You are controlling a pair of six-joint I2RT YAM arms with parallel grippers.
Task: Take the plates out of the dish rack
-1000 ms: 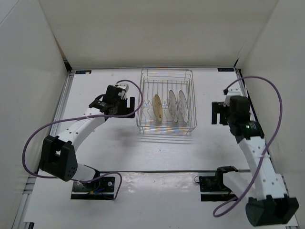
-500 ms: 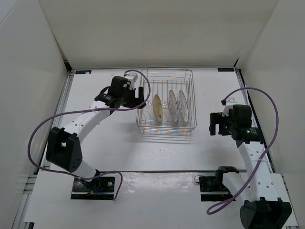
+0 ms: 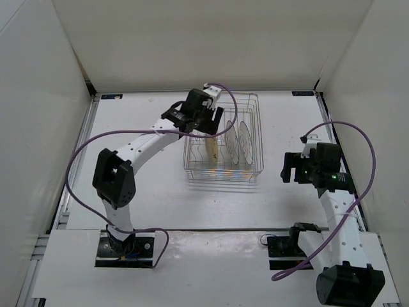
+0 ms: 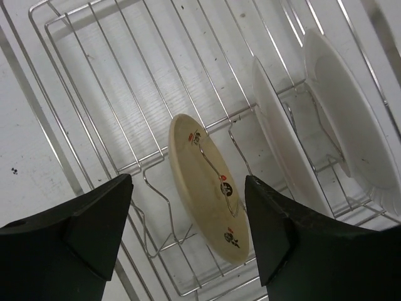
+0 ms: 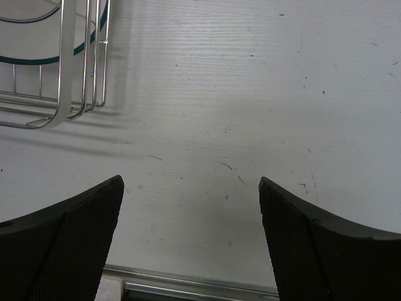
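Note:
The dish rack point(image 3: 258, 131) stands at the table's middle back. Three plates stand on edge in it: a tan plate point(image 3: 211, 149) on the left and two white plates point(image 3: 230, 142) point(image 3: 244, 141) to its right. My left gripper point(image 3: 208, 126) is open above the rack's left part. In the left wrist view it point(image 4: 188, 179) straddles the tan plate point(image 4: 210, 191) from above without touching it, with both white plates point(image 4: 285, 160) point(image 4: 351, 132) to the right. My right gripper point(image 3: 285, 167) is open and empty over bare table right of the rack, as the right wrist view point(image 5: 190, 182) shows.
White walls close in the table on the left, back and right. The rack's near right corner point(image 5: 59, 106) shows in the right wrist view. A metal rail point(image 5: 188, 290) runs along the table's edge there. Purple cables loop from both arms.
My left arm has swung right and back, from the table left of the rack to above the tan plate. My right gripper has drawn slightly nearer and stays open.

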